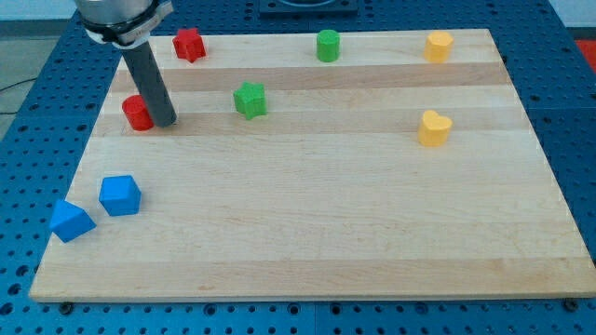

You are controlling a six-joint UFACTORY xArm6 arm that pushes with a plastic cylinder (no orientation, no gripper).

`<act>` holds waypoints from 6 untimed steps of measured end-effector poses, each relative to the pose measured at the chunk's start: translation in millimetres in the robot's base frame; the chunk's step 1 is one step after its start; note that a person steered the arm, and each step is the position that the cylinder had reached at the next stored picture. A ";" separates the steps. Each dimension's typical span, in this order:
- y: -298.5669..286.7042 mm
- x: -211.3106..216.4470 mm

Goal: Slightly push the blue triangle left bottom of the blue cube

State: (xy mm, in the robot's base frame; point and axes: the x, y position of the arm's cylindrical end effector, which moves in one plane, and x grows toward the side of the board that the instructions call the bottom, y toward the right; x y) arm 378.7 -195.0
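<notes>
The blue triangle (71,221) lies near the board's left edge, low in the view. The blue cube (120,195) sits just to its upper right, almost touching it. My tip (165,122) is on the board well above both, right beside a red round block (138,113), on that block's right side. The rod rises from the tip toward the view's top left.
A red block (189,44), a green cylinder (327,46) and a yellow block (438,46) line the board's top edge. A green star block (250,100) sits right of my tip. A yellow heart block (433,128) is at the right. The wooden board (326,242) rests on a blue perforated table.
</notes>
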 end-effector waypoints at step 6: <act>-101.4 144.3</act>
